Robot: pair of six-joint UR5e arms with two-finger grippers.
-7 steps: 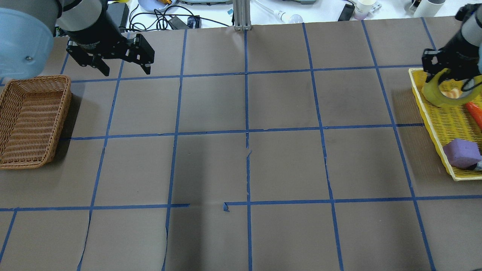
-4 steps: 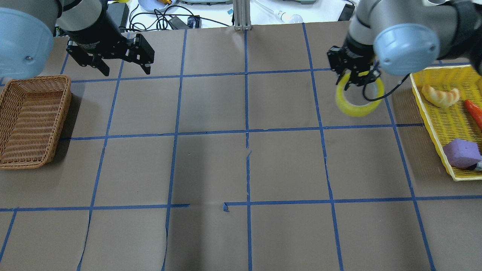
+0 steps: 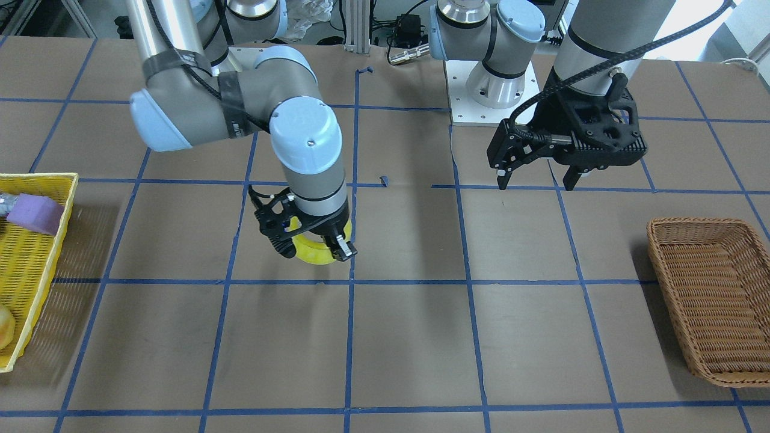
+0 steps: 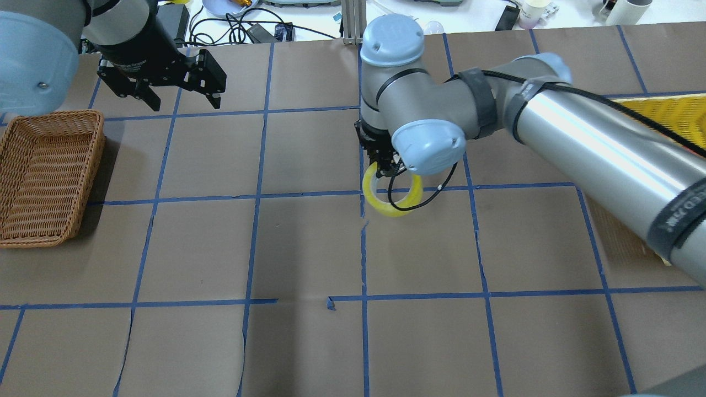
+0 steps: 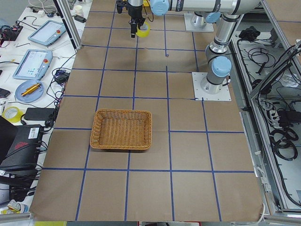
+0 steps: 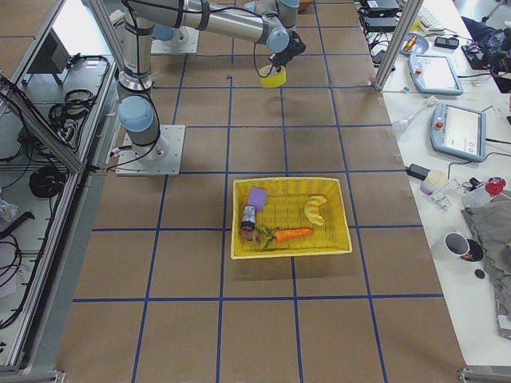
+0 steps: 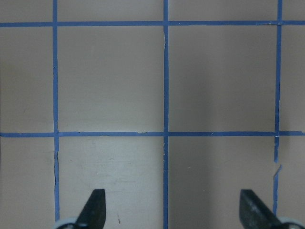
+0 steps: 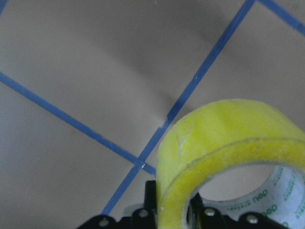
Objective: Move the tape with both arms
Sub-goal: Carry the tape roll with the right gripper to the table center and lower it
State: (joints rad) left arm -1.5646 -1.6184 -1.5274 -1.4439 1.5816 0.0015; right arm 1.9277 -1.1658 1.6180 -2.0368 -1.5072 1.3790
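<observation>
The yellow tape roll (image 4: 392,205) hangs in my right gripper (image 4: 383,165), whose fingers are shut on the roll's wall. It is held just above the brown table near the centre line. It also shows in the front view (image 3: 310,257), in the right wrist view (image 8: 224,143) and small in the side views (image 5: 143,29) (image 6: 273,76). The right gripper (image 3: 313,248) points down. My left gripper (image 4: 185,103) is open and empty, hovering at the far left, apart from the tape; it also shows in the front view (image 3: 535,183) and the left wrist view (image 7: 172,210).
A wicker basket (image 4: 55,114) (image 3: 698,222) stands empty at the table's left end. A yellow tray (image 6: 287,182) (image 3: 36,177) at the right end holds a purple block (image 6: 257,197), a carrot (image 6: 291,234) and a pale yellow fruit-like thing (image 6: 317,209). Blue tape lines grid the table.
My right arm has carried the tape from over the yellow tray leftward to the table's centre. The left arm has not moved.
</observation>
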